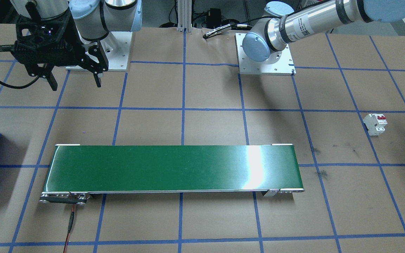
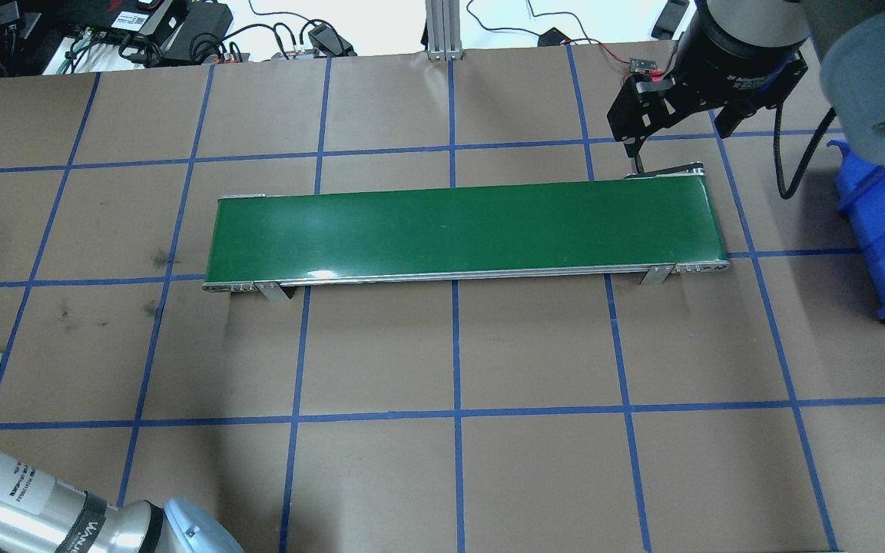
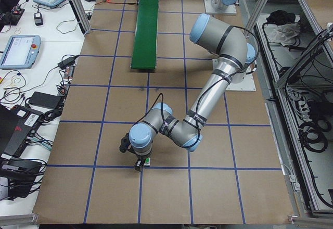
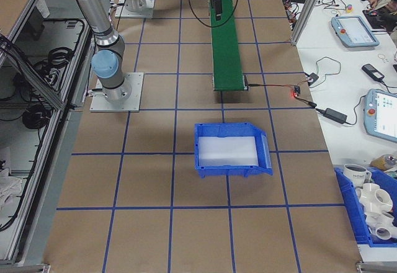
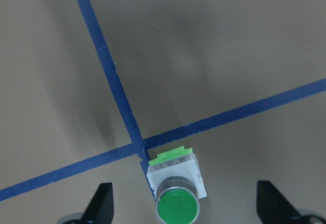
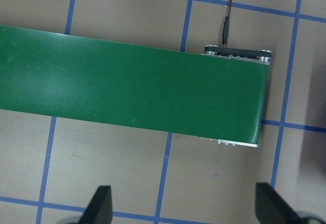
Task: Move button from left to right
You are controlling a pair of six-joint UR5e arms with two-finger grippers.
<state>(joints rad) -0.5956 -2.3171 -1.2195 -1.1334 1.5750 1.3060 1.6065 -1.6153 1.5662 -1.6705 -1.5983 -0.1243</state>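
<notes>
1. My left gripper (image 5: 183, 211) hangs over the button (image 5: 175, 186) with its jaws spread wide and nothing held. In the left wrist view the two fingertips (image 5: 103, 203) stand well clear on either side, with the button between them and a little nearer the view's left tip.

2. The button sits upright on the paper-covered table (image 5: 229, 46), its base just beside a crossing of the blue tape lines (image 5: 135, 142).

3. My right gripper (image 6: 183, 211) is also wide open and empty. It hovers above the end of the green belt (image 6: 127, 91), whose end roller lies ahead of the fingers and toward the view's right tip.

4. Handling, as I judge it: the button looks small, light and rigid. The round green cap (image 5: 176, 207) is smooth and would likely slip or roll in the pads, so I would close on the flat sides of the grey base (image 5: 197, 175), low down. It may tip if one finger touches first, so I would centre before closing.

5. Only the left wrist view shows the button's orientation and the finger gap around it. The exterior left view shows the arm bent low over the button (image 3: 148, 161), far from the belt. The front and overhead views miss it, but show the white circuit breaker (image 1: 375, 124).
</notes>
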